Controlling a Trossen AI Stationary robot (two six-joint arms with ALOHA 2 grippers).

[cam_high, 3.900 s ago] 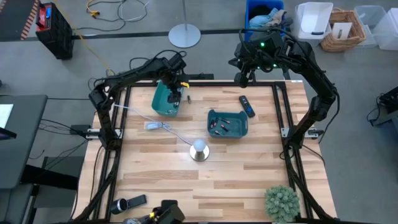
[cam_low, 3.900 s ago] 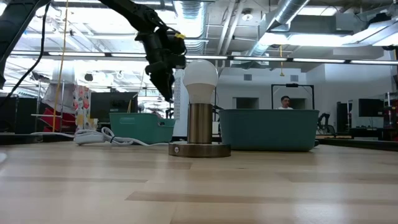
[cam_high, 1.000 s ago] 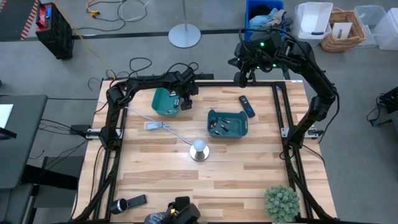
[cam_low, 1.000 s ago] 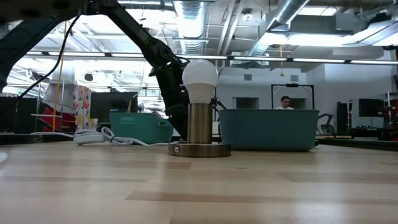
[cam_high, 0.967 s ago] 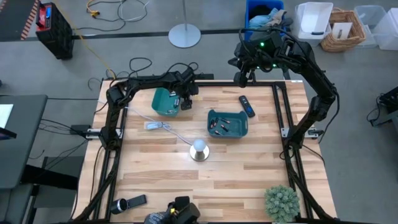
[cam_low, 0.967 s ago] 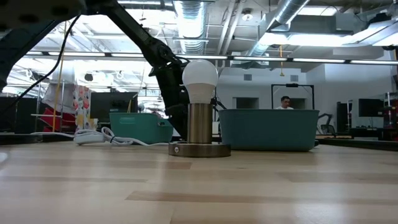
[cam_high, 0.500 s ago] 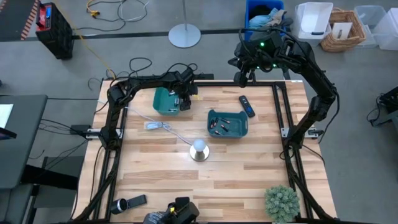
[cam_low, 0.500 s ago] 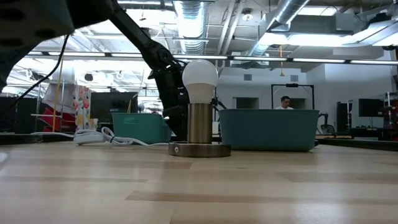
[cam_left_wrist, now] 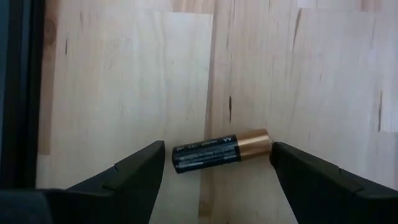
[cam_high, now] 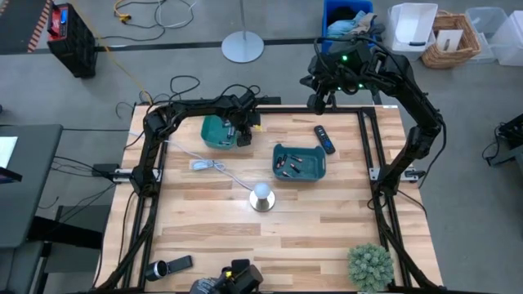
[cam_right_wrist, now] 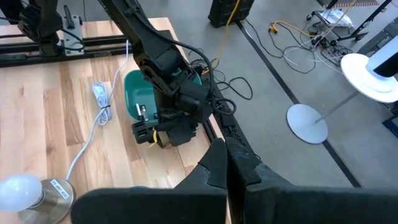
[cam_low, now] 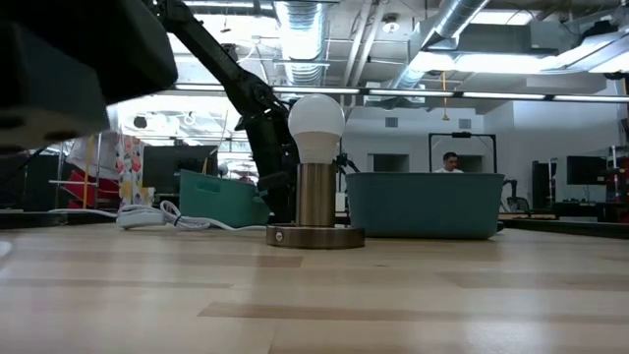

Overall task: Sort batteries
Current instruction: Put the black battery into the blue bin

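1. The left hand (cam_left_wrist: 214,171) was low over the pale wooden surface (cam_high: 310,220) near its far edge, just beside the smaller teal plastic bin (cam_high: 214,132), with its two dark fingers (cam_left_wrist: 134,177) spread wide
2. A black cylindrical battery with a copper-coloured end (cam_left_wrist: 221,150) lay flat on the surface between those fingers, that end meeting the right-hand one
3. The wider teal plastic bin (cam_high: 299,162) stood near the middle of the surface with several small batteries (cam_high: 288,168) lying inside it
4. A short brass lamp base with a white bulb (cam_high: 261,196) stood just in front of that bin, and a white cable (cam_high: 208,166) lay to its left
5. The right hand (cam_high: 317,103) hung above the far edge of the surface, fingers pressed together, holding nothing
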